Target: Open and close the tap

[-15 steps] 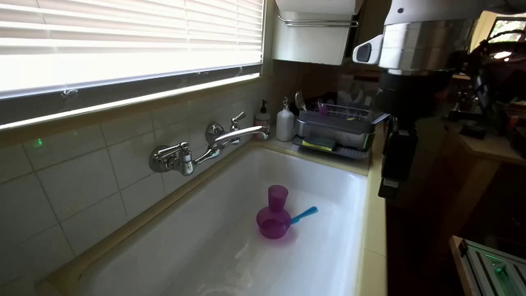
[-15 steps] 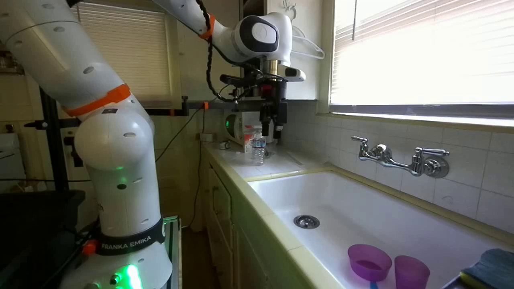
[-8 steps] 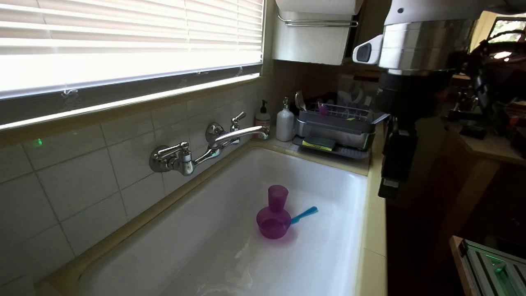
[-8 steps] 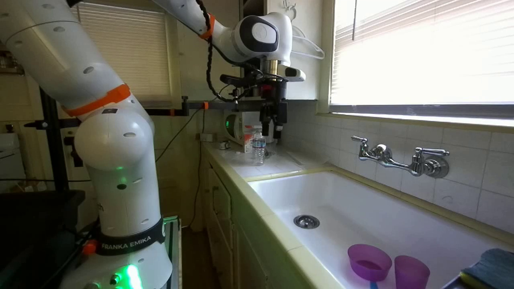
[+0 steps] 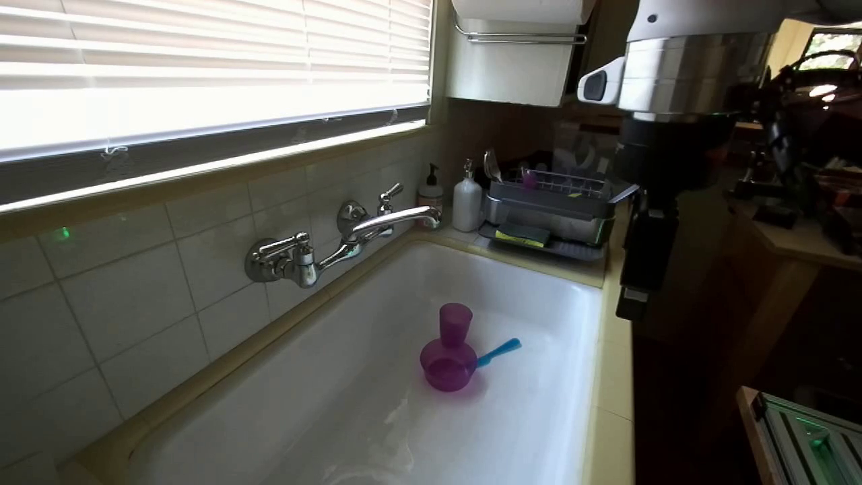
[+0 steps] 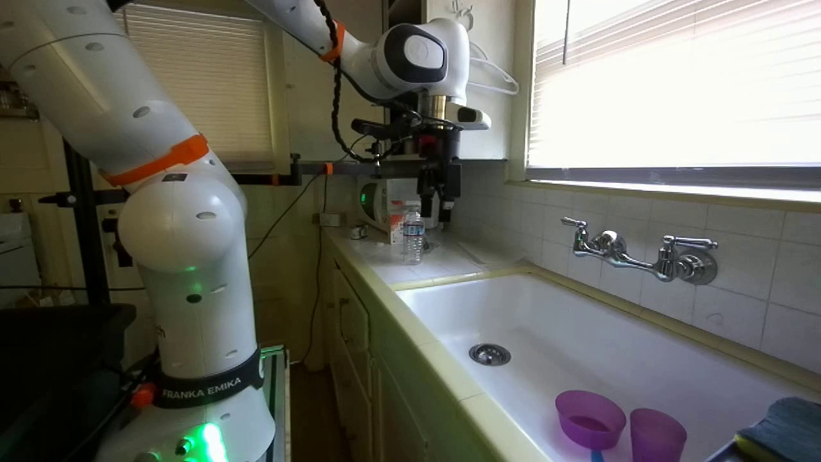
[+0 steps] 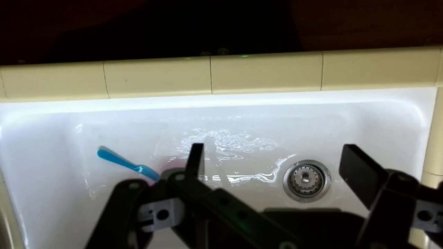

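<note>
A black two-fingered gripper [image 7: 273, 155] is hanging empty, jaws standing wide, presumably for clasping the long-spouted chrome tap [image 5: 357, 231].

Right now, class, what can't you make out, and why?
Purple bowl, wrist view: mostly behind the gripper.
Blue handle, in an exterior view: cut off at the bottom.
Black-pump bottle, in an exterior view: partly behind the tap.
Water bottle's label, in an exterior view: too small to read.

Tap [image 5: 357, 232] of metal, very glossy. Sink [image 5: 525, 296] smooth and shiny, like enamel. Drain strainer [image 7: 306, 180] also of metal. Cup [image 6: 657, 436] and bowl [image 6: 590, 420] plastic-looking. Gripper [image 7: 273, 160] mostly matt.
</note>
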Robot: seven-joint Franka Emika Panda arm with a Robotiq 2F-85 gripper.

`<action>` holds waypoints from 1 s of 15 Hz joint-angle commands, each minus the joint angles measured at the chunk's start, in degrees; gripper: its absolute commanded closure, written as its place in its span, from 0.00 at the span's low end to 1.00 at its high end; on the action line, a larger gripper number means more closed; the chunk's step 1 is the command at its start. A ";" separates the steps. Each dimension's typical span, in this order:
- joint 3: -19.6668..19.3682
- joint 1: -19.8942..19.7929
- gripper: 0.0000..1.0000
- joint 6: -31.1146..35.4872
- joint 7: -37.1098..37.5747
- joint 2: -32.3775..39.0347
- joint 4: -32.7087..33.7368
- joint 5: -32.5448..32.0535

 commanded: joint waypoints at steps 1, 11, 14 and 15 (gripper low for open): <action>-1.61 -1.18 0.00 2.95 0.48 1.26 0.49 -1.21; -6.82 -2.69 0.00 17.29 -5.83 7.87 3.62 -0.19; -8.05 -2.53 0.00 20.32 -8.47 10.30 5.08 0.34; -8.67 -2.58 0.00 21.19 -9.64 11.38 5.77 0.62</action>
